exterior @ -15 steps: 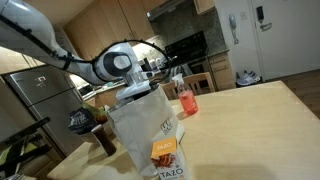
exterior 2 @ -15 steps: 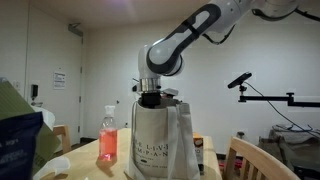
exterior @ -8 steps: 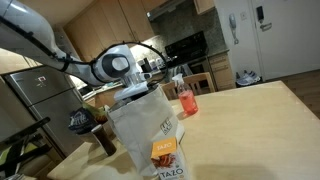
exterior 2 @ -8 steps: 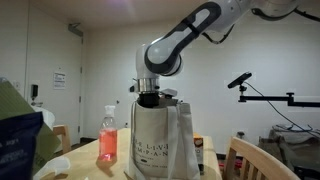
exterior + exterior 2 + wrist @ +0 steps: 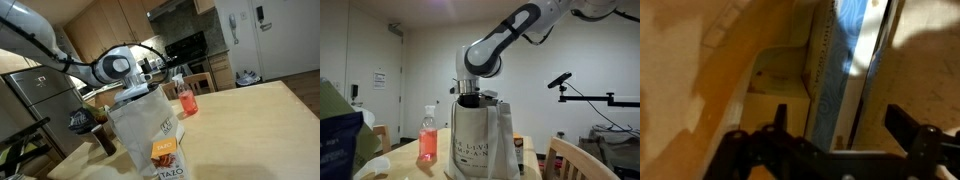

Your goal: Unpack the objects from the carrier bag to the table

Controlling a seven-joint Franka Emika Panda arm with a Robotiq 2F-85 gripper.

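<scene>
Arm moved slightly since second ago: bag, bottle as before. Gripper (image 5: 840, 125) sunk into mouth of carrier bag (image 5: 140, 125), fingertips hidden in both exterior views. Wrist view: fingers (image 5: 780, 118) spread apart inside bag, flat box (image 5: 830, 60) with blue face upright between them; contact unclear. Red-liquid bottle (image 5: 428, 135) just beside bag, on table (image 5: 250, 105). Orange tea box (image 5: 165, 152) in front of bag.
</scene>
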